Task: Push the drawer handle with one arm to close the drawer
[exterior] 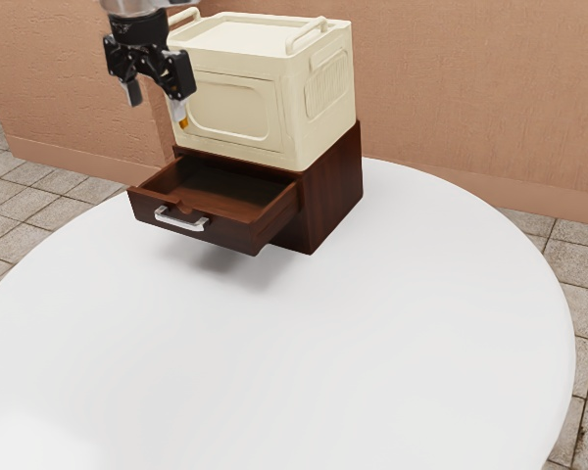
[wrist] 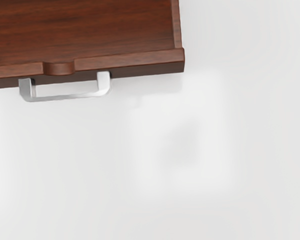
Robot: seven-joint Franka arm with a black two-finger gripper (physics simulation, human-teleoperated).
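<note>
The black gripper [exterior: 159,113] hung with fingers spread; near the smooth round tabletop's far edge, the wood-grained drawer [exterior: 232,236] jutted out, its bracket-shaped metal handle [exterior: 181,224] foremost.

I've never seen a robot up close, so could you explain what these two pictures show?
The black hand at the end of the robot arm has two fingers, spread apart and holding nothing. The exterior view is taken from across the table; the wrist view comes from a camera on the hand, showing the drawer and its silver handle. On the white table stands a dark wooden cabinet with that drawer open; a cream box sits on top. The job is closing the drawer.
</note>
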